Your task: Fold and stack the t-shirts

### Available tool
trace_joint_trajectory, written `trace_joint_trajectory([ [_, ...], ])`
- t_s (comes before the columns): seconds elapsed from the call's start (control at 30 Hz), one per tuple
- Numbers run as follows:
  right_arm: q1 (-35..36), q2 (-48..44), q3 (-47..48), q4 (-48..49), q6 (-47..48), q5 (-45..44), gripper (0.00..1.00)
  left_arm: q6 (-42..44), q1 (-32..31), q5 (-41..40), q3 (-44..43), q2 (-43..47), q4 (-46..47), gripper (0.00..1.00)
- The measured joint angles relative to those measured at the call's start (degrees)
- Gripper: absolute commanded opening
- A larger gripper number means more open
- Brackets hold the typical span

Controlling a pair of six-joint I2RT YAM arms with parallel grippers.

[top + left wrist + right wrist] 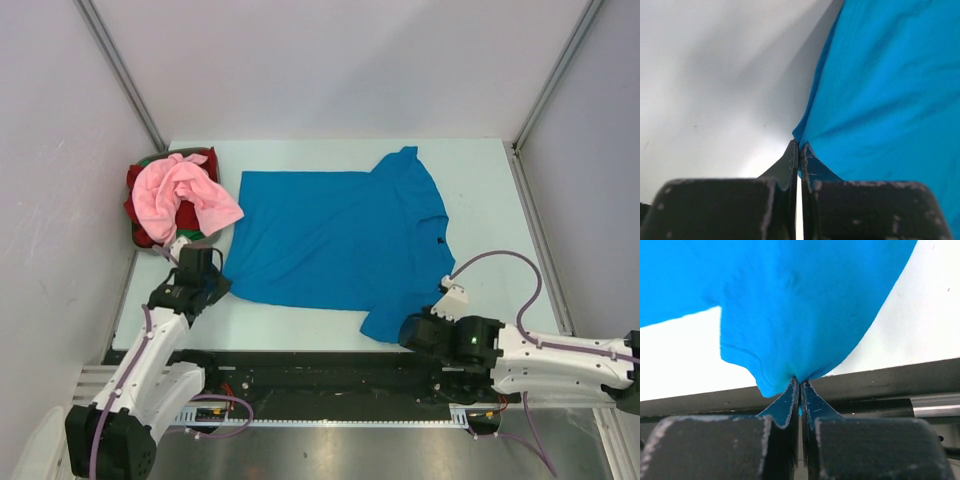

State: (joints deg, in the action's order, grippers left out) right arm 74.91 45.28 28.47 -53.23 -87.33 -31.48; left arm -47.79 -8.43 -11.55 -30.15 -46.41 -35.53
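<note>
A bright blue t-shirt (335, 235) lies spread across the middle of the table. My left gripper (218, 283) is shut on its near-left hem corner (802, 132). My right gripper (408, 332) is shut on the near sleeve (790, 330) at the table's front edge. A light pink t-shirt (185, 192) is heaped on a red one (140, 205) with a bit of green, in the basket at the far left.
The dark grey basket (212, 240) stands at the table's left edge, close to my left gripper. A black rail (320, 365) runs along the front edge under the right gripper. Grey walls enclose the table on three sides.
</note>
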Motion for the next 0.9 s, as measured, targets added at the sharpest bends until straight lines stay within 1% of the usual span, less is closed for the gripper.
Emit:
trace_joint_trajectory([
  [0.13,-0.3,-3.2,4.7,-4.5,1.0,-5.4,0.00,0.5,0.1,0.2,-3.1,0.0,-1.0,0.00],
  [0.23,-2.2,-4.7,7.9,-7.3,2.5,-8.9,0.00,1.1,0.5,0.4,-5.2,-0.3,-1.6,0.00],
  [0.43,-11.3,-7.2,12.5,-8.9,10.4,-14.2,0.00,2.3,2.7,1.5,-9.0,-2.4,-1.9,0.00],
  [0.57,-19.5,-8.8,12.7,-8.1,16.5,-14.5,0.00,3.0,4.8,2.2,-9.8,-3.3,-1.9,0.00],
  [0.7,-27.1,-11.3,12.7,-6.3,23.0,-12.9,0.00,3.3,5.4,3.1,-9.8,-3.2,-2.0,0.00],
  [0.77,-28.5,-12.2,12.7,-5.7,24.6,-12.4,0.00,3.3,5.4,3.8,-9.8,-2.7,-2.1,0.00],
  [0.9,-29.0,-12.3,12.9,-5.5,26.0,-11.7,0.00,3.3,5.4,4.7,-9.1,-0.2,-2.4,0.00],
])
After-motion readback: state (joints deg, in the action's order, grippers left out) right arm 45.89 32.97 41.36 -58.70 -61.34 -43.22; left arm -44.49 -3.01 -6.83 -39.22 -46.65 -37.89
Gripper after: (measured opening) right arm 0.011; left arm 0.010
